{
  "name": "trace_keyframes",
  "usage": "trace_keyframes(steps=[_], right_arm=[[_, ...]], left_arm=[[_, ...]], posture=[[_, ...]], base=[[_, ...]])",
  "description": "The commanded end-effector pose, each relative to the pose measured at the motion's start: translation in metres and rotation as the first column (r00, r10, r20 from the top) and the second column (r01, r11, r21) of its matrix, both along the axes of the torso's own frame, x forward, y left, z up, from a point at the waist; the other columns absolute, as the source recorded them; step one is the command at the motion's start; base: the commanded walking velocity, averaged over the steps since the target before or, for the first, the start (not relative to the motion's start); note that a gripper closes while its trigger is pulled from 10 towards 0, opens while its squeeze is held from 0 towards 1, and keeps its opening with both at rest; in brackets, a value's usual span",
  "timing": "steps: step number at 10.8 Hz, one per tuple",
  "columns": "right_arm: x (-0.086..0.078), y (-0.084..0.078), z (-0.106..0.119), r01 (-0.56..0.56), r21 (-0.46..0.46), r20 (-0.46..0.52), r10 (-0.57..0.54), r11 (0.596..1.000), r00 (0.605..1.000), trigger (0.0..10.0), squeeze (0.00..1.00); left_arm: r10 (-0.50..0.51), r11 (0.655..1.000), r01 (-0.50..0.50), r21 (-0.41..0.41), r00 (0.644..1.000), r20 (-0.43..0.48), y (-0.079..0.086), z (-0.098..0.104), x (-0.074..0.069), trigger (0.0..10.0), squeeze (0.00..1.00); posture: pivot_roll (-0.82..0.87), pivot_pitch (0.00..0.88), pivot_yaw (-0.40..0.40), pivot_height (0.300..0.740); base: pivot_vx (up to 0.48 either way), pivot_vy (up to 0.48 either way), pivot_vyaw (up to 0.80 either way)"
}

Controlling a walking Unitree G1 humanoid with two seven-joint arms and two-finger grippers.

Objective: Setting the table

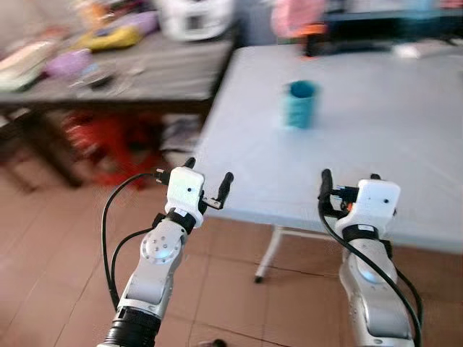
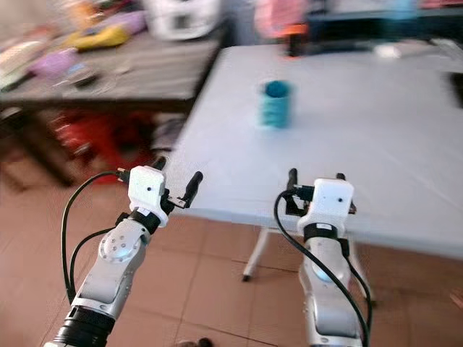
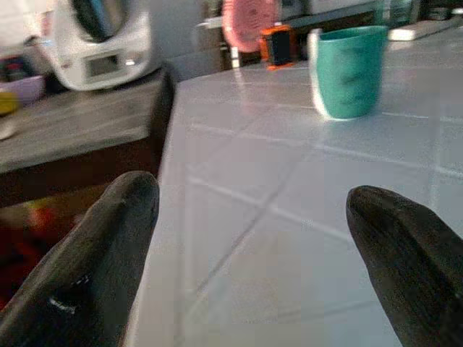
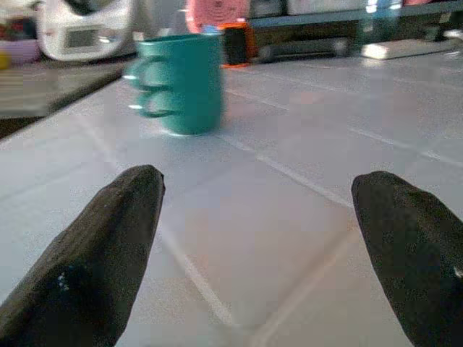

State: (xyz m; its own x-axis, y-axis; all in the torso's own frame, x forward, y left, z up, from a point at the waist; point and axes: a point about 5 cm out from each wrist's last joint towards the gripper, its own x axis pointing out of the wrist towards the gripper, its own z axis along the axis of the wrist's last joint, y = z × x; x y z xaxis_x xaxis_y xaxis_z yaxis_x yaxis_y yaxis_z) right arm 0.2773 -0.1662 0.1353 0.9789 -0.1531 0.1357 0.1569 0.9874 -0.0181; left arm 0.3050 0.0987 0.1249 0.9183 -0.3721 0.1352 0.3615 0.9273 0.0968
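A teal mug [image 1: 300, 104] stands upright on the pale grey table [image 1: 391, 137], towards its left side; its handle shows in the right wrist view [image 4: 181, 83]. My left gripper [image 1: 208, 179] hovers open at the table's near left corner. My right gripper [image 1: 350, 184] is held open over the near edge, further right. Both sets of fingers are empty and well short of the mug [image 3: 349, 69]. The head views are blurred.
A dark wooden table [image 1: 108, 72] at the left carries clutter and a white appliance [image 3: 98, 40]. Red stools [image 1: 108, 141] sit under it. An orange-and-black object [image 1: 312, 32] and a pink thing [image 3: 249, 22] lie at the grey table's far edge. Brown floor tiles lie below.
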Motion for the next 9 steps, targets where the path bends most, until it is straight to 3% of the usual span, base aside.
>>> trace_keyframes(steps=[1,4,9], right_arm=[[-0.0004,0.0026,-0.0001,-0.013,0.005,0.000,0.013,1.000,1.000,10.0,0.00],[-0.0011,0.0020,0.0004,-0.016,0.000,-0.001,0.016,1.000,1.000,10.0,0.00],[-0.0007,0.0049,0.0015,-0.032,-0.021,0.008,0.032,0.999,0.999,10.0,0.00]], left_arm=[[-0.030,1.000,0.030,0.004,1.000,0.001,-0.0006,0.0005,-0.0008,10.0,0.00],[-0.079,0.997,0.079,-0.019,0.997,0.003,-0.0066,0.0007,-0.0045,10.0,0.00],[-0.106,0.994,0.106,-0.022,0.994,0.010,-0.0090,0.0011,-0.0060,10.0,0.00]], posture=[[-0.13,0.092,0.158,0.740],[-0.14,0.095,0.152,0.740],[-0.13,0.096,0.156,0.740]], base=[[0.000,0.000,0.00],[0.089,0.000,0.00],[0.422,0.000,0.10]])
